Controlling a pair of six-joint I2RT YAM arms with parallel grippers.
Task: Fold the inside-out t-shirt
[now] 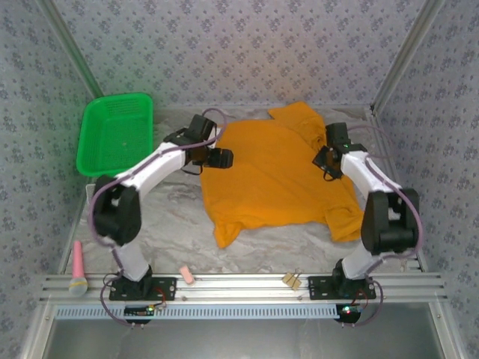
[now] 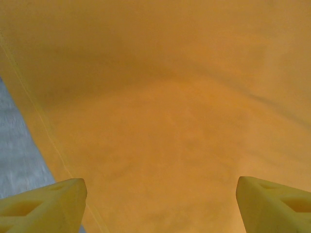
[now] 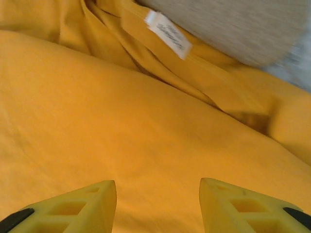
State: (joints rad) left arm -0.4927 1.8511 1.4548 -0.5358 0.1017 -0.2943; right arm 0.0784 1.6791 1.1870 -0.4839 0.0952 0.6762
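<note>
The inside-out t-shirt (image 1: 273, 176), an orange-yellow short-sleeved cotton garment, lies spread flat across the centre and right of the top external frame, its plain side up. One sleeve reaches toward the upper right of the frame and the other bunches at the lower right, while the lower left corner of the cloth curls into a small fold. In the right wrist view the fabric rises in soft creases toward the collar at the top, where a small white neck tag (image 3: 167, 34) lies exposed. In the left wrist view the cloth lies smooth, a stitched seam running diagonally down its left side.
</note>
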